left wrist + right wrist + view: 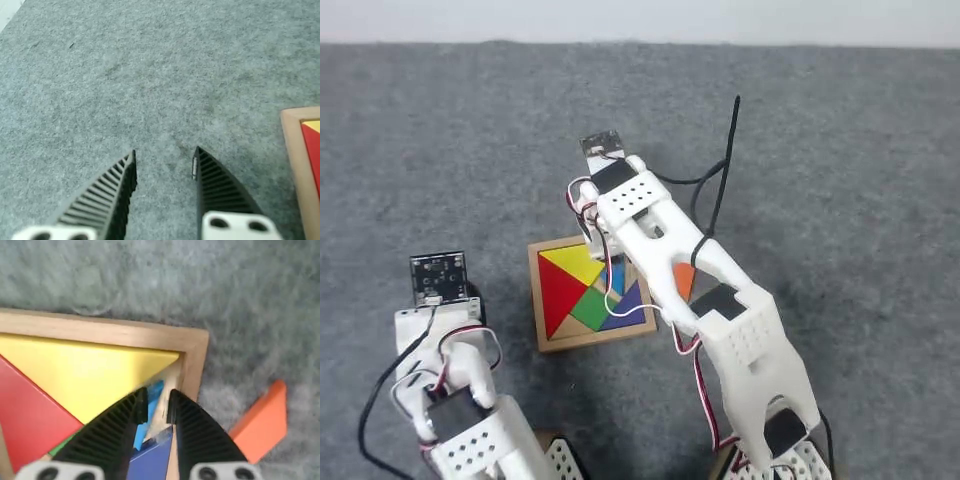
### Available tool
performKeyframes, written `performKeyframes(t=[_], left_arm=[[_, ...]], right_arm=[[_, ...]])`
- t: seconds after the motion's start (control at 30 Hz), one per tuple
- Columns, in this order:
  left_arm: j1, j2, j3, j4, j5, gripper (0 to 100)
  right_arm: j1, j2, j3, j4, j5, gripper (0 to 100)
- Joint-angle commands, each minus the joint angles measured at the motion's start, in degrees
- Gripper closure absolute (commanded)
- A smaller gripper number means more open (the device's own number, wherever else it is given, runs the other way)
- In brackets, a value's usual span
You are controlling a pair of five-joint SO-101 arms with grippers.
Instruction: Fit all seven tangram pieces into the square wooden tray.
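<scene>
Tray: square wooden tray [595, 339] sits mid-bench [150, 75], under the right arm.
Seated: yellow piece [90, 370], red piece [30, 410], green piece [590, 308] and dark blue piece [147, 460] lie inside.
Right end effector [156, 397]: jaws nearly closed, pinching the light blue piece [155, 389], tilted at the tray's corner gap.
Left end effector [164, 160]: jaws apart, empty, near the tray.
Outstanding: orange piece [262, 422] lies outside, beside the rim. The seventh piece can't be made out.
Progress: likely past halfway.

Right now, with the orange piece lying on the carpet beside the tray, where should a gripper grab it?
Probably from straight above, since the orange piece lies flat on the carpet. Pinch across its narrow width, one finger on each long straight edge; it sits apart from the tray, leaving room.
</scene>
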Motion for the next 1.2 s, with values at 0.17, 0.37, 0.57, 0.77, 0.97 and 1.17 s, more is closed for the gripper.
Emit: performKeyframes(t=[0.17,0.37,0.57,0.77,0.97,1.17], left_arm=[[0.53,-1.32,-0.66,0.97,-0.62,82],[0.53,-1.32,-0.66,0.97,-0.62,82],[0.53,-1.32,-0.66,0.97,-0.62,82],[0.53,-1.32,-0.66,1.05,-0.62,82],[0.53,-1.32,-0.66,1.05,-0.62,82],[0.53,-1.32,-0.66,0.97,-0.62,82]], right_arm=[[-0.22,-0.75,-0.09,-0.75,0.79,98.7],[-3.03,-0.84,0.00,2.86,1.85,98.7],[-5.85,-0.84,0.00,3.21,0.18,98.7],[-7.08,-3.38,-0.18,4.44,0.26,98.3],[0.31,-17.89,1.93,10.07,0.53,98.2],[7.16,-29.32,13.98,6.55,2.73,88.7]])
